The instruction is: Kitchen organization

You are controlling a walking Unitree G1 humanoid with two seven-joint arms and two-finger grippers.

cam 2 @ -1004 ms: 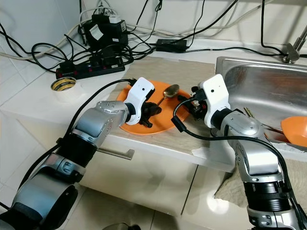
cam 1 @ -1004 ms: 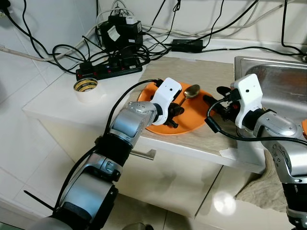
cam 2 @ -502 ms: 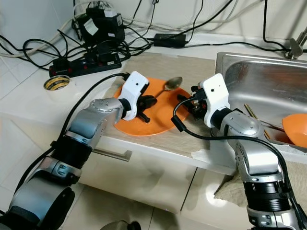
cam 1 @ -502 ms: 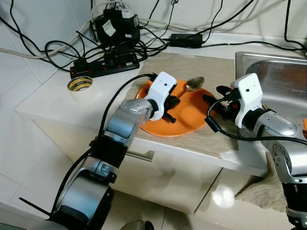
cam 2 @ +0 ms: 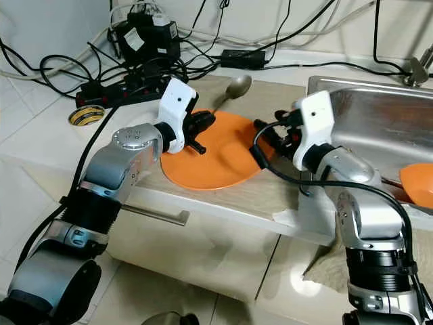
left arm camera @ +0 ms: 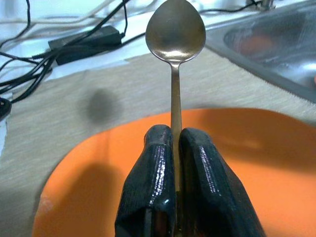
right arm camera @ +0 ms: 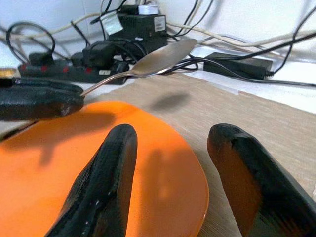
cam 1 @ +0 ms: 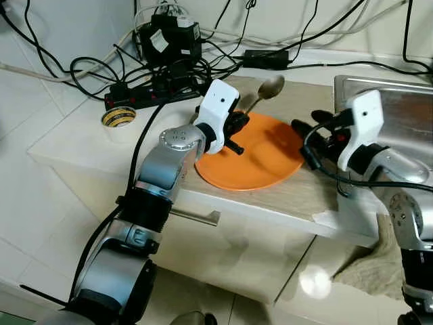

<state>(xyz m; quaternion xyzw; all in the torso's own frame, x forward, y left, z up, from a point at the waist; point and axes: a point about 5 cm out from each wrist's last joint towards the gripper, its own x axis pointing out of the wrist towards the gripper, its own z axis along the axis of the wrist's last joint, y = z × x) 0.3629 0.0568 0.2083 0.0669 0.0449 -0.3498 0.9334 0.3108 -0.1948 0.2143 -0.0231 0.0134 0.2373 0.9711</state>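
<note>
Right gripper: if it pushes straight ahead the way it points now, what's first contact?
Most likely the orange plate. The right gripper, fingers open, straddles its near rim. Beyond, the left gripper holds the spoon above the plate. Height over the rim is unclear.

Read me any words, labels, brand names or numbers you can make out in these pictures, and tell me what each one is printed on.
No text can be read.
White label on the black adapter: print too small and blurred.
Tape roll: markings on its yellow-and-black band, not legible.
Orange plate, spoon, power strip: no lettering visible.
</note>
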